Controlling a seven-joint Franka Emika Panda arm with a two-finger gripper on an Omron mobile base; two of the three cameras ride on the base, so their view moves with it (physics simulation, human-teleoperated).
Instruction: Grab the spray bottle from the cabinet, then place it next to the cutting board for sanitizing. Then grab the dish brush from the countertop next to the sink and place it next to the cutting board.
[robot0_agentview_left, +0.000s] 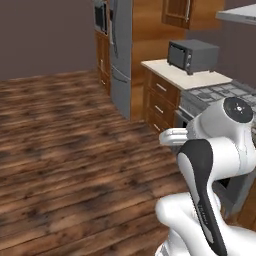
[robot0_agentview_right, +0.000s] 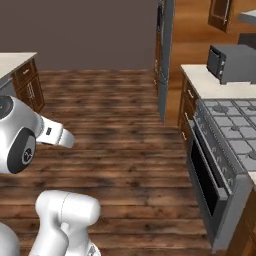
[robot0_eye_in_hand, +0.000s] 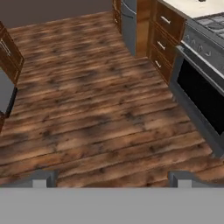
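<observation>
Hand view: the gripper (robot0_eye_in_hand: 111, 178) hangs over the plank floor (robot0_eye_in_hand: 87, 113) with its two fingertips (robot0_eye_in_hand: 41, 178) spread wide and nothing between them. Right of it stands the oven (robot0_eye_in_hand: 201, 94), its dark door facing the floor. Beyond the oven, a beige surface (robot0_agentview_left: 187, 75) carries a grey microwave (robot0_agentview_left: 192, 55). A tall grey refrigerator (robot0_agentview_left: 120, 55) stands past the surface. Neither spray bottle nor cutting board can be located.
</observation>
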